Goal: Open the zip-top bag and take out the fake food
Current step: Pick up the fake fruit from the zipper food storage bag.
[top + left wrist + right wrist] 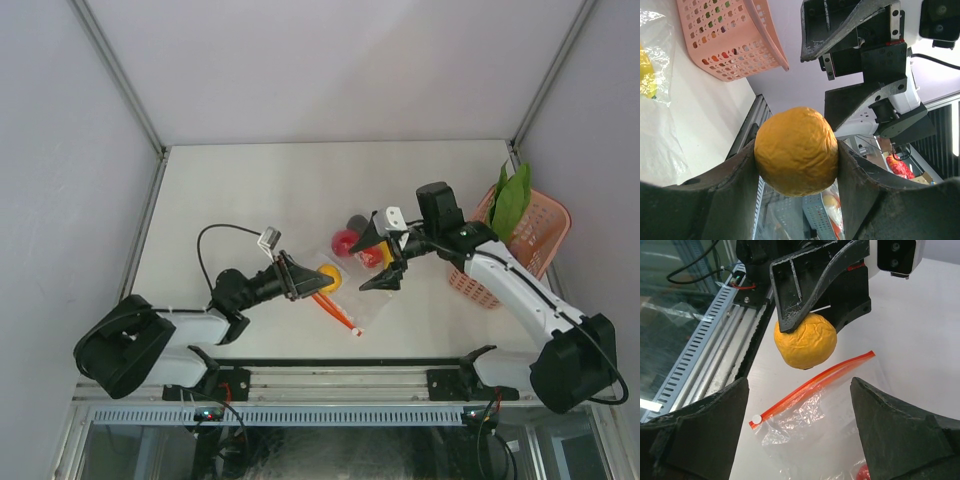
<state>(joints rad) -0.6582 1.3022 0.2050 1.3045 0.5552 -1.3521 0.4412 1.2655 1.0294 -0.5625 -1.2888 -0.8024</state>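
Observation:
The zip-top bag lies flat on the table, its red-orange zipper strip toward the near edge. My left gripper is shut on an orange ball of fake food and holds it high above the bag; the ball also shows in the right wrist view. My right gripper is open and empty over the bag's far part. A red fruit, a dark ball and a yellow piece lie at the bag's far end. The green leafy vegetable stands in the pink basket.
The pink lattice basket stands against the right wall, also seen in the left wrist view. A metal rail runs along the table's near edge, close to the zipper strip.

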